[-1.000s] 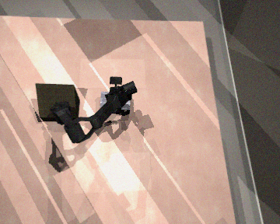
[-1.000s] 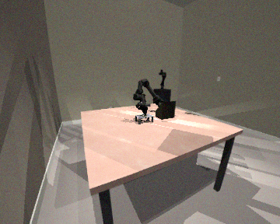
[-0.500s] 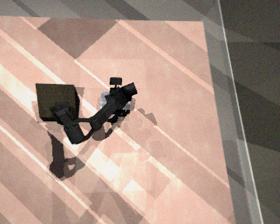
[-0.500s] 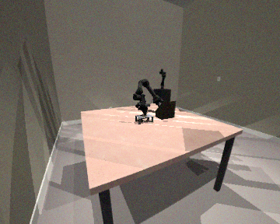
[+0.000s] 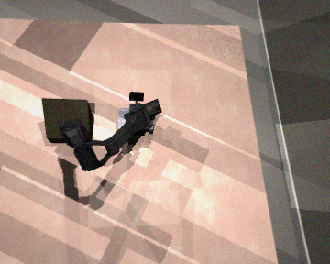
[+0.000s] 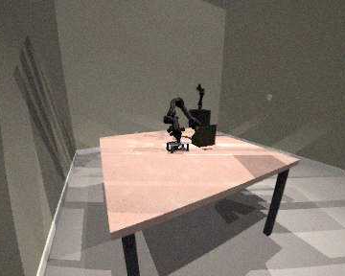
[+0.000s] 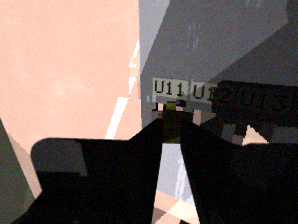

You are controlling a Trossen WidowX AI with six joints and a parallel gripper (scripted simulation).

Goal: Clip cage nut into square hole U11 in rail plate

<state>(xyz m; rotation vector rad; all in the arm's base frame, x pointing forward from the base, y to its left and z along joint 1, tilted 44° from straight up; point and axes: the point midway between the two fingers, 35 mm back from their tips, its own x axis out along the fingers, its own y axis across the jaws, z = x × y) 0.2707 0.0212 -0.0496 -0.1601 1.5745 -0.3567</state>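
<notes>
The jaws cover most of the small yellow cage nut (image 7: pixel 172 131) in the wrist view, so its wings cannot be made out, nor whether they sit in the U11 hole. Dark shadow half swallows the U13 label (image 7: pixel 264 100). From above, the arm (image 5: pixel 126 130) hides much of the rail plate (image 5: pixel 122 118); in the exterior view the nut is too small to tell. The desk (image 5: pixel 209 183) runs off the top view's lower edge.

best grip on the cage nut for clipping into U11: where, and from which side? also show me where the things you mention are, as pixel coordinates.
Across its two spring wings, I'd say, from above. The gripper (image 7: pixel 170 124) already pinches the yellowish cage nut (image 7: pixel 172 134) from opposite sides beside the U11 label (image 7: pixel 171 88); an approach from above should suit top entry. Wing detail is unreadable.
</notes>
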